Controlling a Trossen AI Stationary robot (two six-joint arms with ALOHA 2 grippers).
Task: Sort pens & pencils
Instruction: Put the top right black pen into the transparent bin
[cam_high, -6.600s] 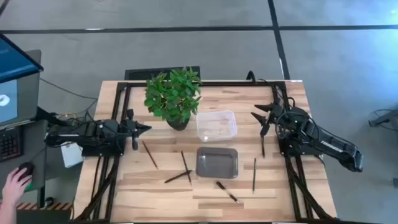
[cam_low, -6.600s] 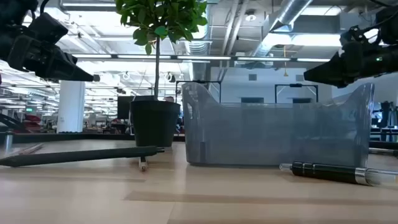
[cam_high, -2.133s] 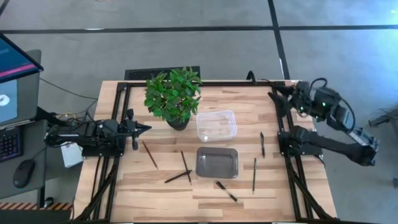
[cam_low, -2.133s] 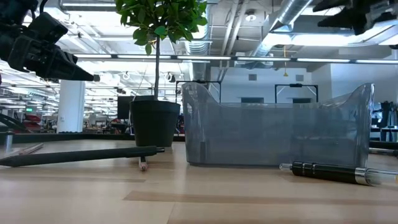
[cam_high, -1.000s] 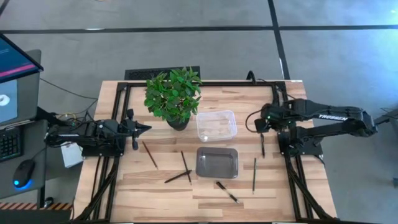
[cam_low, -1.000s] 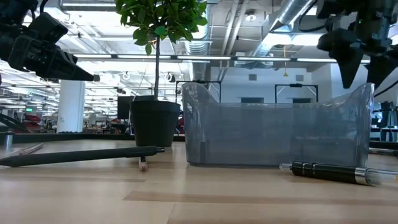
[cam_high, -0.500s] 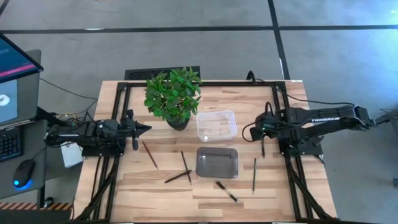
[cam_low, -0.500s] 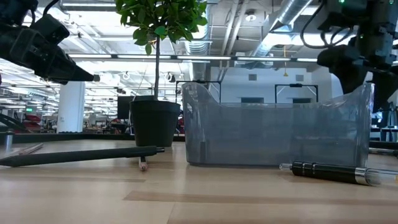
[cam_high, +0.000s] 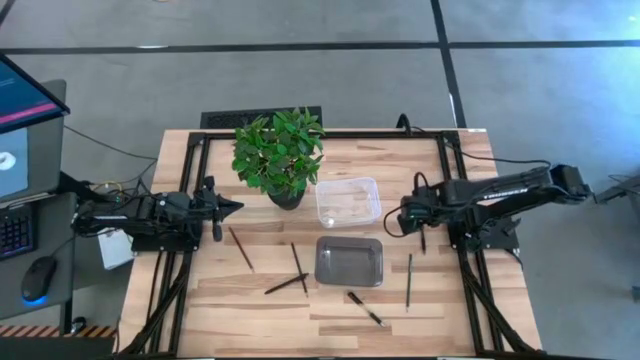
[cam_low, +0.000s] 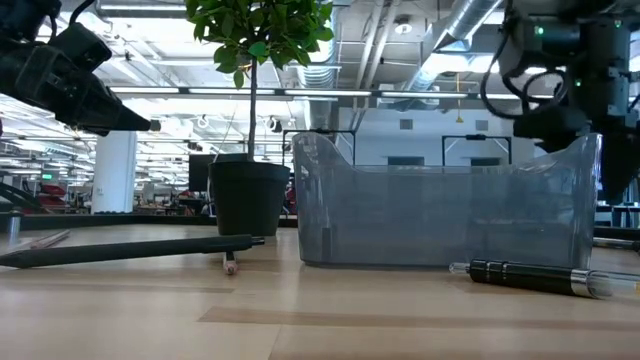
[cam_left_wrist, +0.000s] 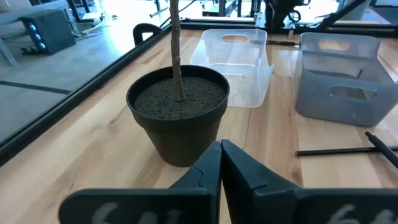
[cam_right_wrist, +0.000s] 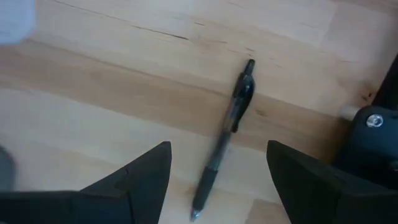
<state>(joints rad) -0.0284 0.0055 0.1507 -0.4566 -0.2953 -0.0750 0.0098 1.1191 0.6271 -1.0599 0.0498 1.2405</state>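
At the left edge of the tabletop (cam_high: 200, 300) the left gripper (cam_high: 236, 206) is parked near the plant pot (cam_left_wrist: 178, 112), its fingers (cam_left_wrist: 208, 171) pressed together on nothing; the pens & pencils (cam_high: 300, 268) are scattered along the near half, some left of the grey bin (cam_high: 350, 261), one in front of it, one to its right; the clear bin (cam_high: 348, 201) stands behind; further right, the right gripper (cam_high: 408, 216) is held low over a black pen (cam_right_wrist: 225, 138) lying free near the right rail, its fingers (cam_right_wrist: 140, 171) spread wide and empty; the pen is best straddled at mid-barrel, across its length, the descent kept vertical until the tips nearly meet the wood, then closed gently so that it is not rolled away
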